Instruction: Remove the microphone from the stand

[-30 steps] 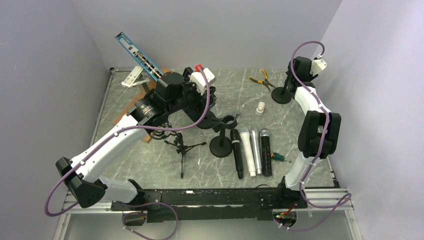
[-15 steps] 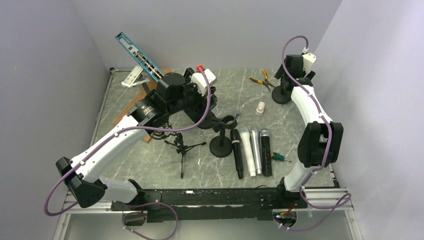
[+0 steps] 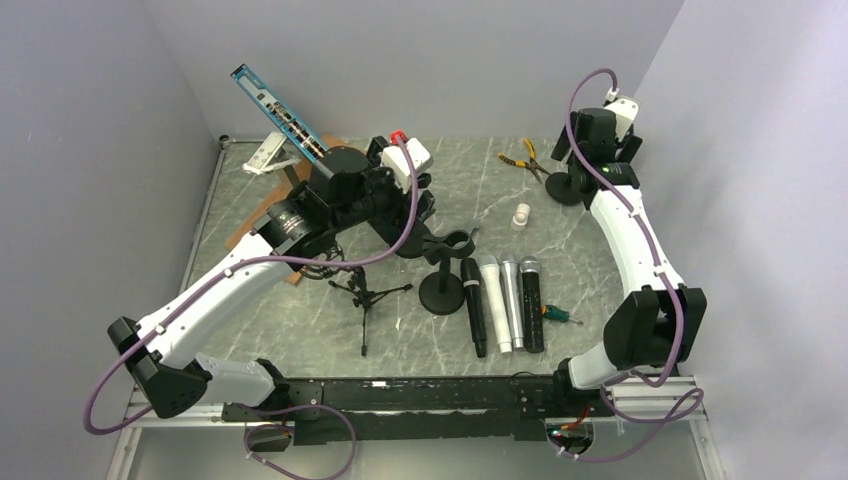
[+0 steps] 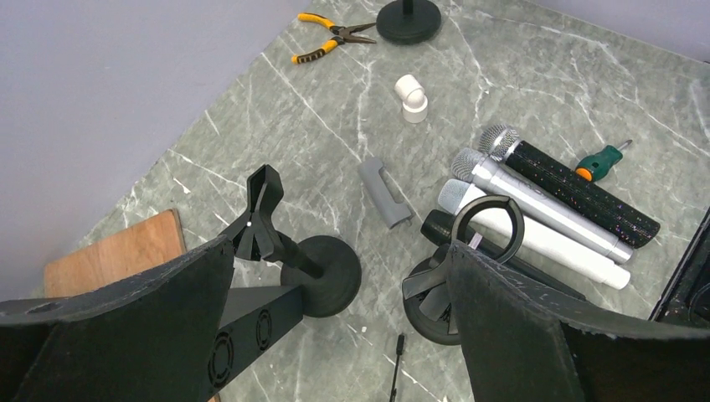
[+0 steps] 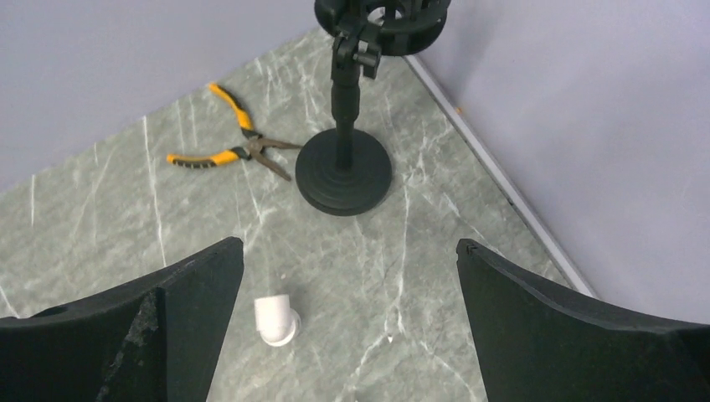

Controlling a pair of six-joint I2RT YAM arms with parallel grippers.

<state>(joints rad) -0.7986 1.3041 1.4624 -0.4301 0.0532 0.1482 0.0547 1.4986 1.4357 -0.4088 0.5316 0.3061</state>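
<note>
Several microphones [image 3: 503,300] lie side by side on the table, seen in the left wrist view as a black glittery one [image 4: 578,193], a silver one [image 4: 536,201] and a white one [image 4: 544,243]. The back right stand [image 5: 343,167] has nothing in its ring holder [image 5: 381,17]. My right gripper [image 5: 350,244] hangs open above and in front of that stand [image 3: 565,188]. My left gripper [image 4: 342,251] is open over two centre stands: one with a spring clip [image 4: 264,218], one with an empty ring [image 4: 490,224].
Yellow-handled pliers [image 5: 230,151] and a white pipe elbow [image 5: 275,318] lie near the back right stand. There is a green screwdriver [image 4: 601,159] beside the microphones and a grey clip [image 4: 383,193] near the centre. A small tripod [image 3: 365,292] and a wooden board [image 4: 113,255] are on the left.
My right gripper has opened wide and its wrist has turned a little above the back right stand. The right elbow has dropped toward the near edge. The left arm has barely moved.
</note>
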